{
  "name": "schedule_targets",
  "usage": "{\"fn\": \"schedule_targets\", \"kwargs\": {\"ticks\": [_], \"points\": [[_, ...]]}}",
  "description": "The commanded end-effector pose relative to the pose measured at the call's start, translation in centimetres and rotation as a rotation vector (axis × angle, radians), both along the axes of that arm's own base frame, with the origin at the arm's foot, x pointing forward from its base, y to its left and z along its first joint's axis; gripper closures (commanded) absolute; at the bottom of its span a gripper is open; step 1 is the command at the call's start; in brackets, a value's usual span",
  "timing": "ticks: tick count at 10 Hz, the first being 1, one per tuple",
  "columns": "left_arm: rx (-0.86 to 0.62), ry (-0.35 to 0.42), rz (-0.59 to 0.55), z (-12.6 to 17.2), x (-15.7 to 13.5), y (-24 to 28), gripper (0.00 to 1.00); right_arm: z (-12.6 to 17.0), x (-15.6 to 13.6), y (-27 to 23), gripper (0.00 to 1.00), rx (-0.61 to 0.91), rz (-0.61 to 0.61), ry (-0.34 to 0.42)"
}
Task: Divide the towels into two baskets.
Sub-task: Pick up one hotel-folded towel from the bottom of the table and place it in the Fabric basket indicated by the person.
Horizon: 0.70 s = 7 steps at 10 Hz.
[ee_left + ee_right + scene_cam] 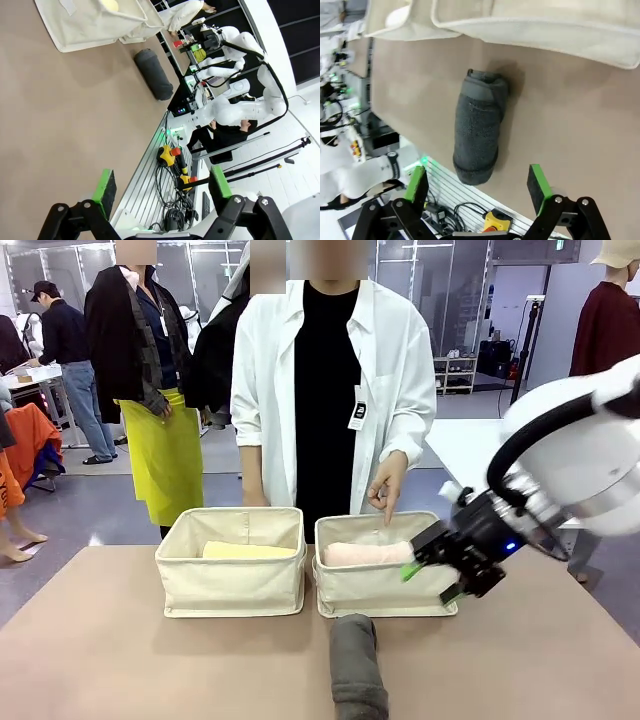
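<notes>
Towels: three visible — yellow, pink, grey; two baskets; both hands wide open, empty.

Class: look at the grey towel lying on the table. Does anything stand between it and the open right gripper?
Nothing visible does. The right gripper hangs open by the right basket, and the grey towel lies alone on bare table ahead of its fingers.

Grey towel before two baskets

Beige baskets hold a pale yellow towel and a pale pink towel; a dark grey towel lies on the tan tabletop.
</notes>
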<state>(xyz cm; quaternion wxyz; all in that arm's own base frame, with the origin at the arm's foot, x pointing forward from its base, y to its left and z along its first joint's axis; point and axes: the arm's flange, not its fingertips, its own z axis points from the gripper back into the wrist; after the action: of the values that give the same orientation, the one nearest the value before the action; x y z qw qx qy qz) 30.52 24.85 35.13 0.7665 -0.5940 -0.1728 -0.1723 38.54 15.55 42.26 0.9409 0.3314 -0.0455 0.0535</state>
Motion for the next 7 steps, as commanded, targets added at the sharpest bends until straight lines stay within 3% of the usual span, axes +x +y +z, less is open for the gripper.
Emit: {"fn": "schedule_targets", "kwargs": {"ticks": [1, 4, 7], "points": [[-0.003, -0.006, 0.000, 0.2, -0.6, -0.2, 0.05, -1.8, -0.8, 3.9, 0.00, -0.125, -0.073, 0.020], [-0.003, -0.006, 0.000, 0.2, -0.6, -0.2, 0.05, -4.7, -1.1, 9.4, 0.00, -0.263, -0.079, 0.021], [-0.003, -0.006, 0.000, 0.2, -0.6, -0.2, 0.05, -6.8, -0.4, 12.8, 0.00, -0.299, -0.072, 0.020]]}}
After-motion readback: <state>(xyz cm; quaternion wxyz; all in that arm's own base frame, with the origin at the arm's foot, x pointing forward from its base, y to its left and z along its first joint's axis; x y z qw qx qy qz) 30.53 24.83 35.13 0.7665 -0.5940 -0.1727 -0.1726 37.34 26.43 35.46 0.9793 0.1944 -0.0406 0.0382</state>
